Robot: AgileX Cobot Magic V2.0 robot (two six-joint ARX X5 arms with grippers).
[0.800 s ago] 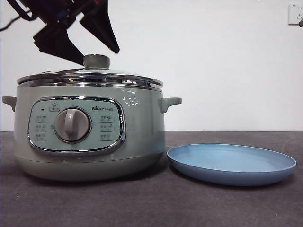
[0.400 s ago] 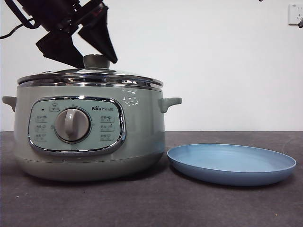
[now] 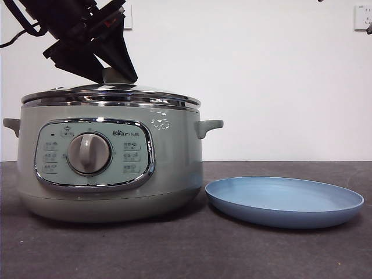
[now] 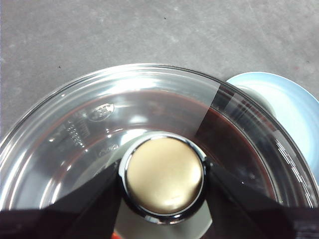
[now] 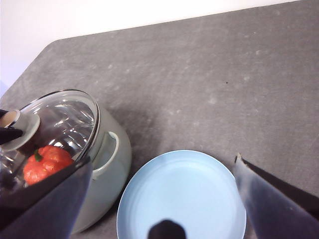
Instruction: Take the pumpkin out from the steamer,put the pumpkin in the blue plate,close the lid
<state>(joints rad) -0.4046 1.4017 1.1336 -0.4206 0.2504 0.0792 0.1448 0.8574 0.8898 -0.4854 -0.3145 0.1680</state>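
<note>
The steamer (image 3: pixel 110 168) stands at the left of the table with the glass lid (image 3: pixel 110 94) on it. My left gripper (image 3: pixel 116 72) has come down from the upper left and is shut on the lid's knob (image 4: pixel 164 177), one jaw touching each side. The pumpkin (image 5: pixel 47 163) lies inside the steamer (image 5: pixel 107 169) and shows through the lid (image 5: pixel 65 119). The blue plate (image 3: pixel 285 200) lies empty right of the steamer. My right gripper (image 5: pixel 164 159) is open and empty, high above the plate (image 5: pixel 182 194).
Grey table top (image 3: pixel 186 250) runs in front of and to the right of the steamer. A white wall with a socket (image 3: pixel 361 17) stands behind. The plate's rim (image 4: pixel 294 109) lies close to the steamer's right handle (image 3: pixel 209 126).
My left gripper has dropped lower over the lid and its jaws have drawn in on the knob. The steamer, lid and plate have not moved.
</note>
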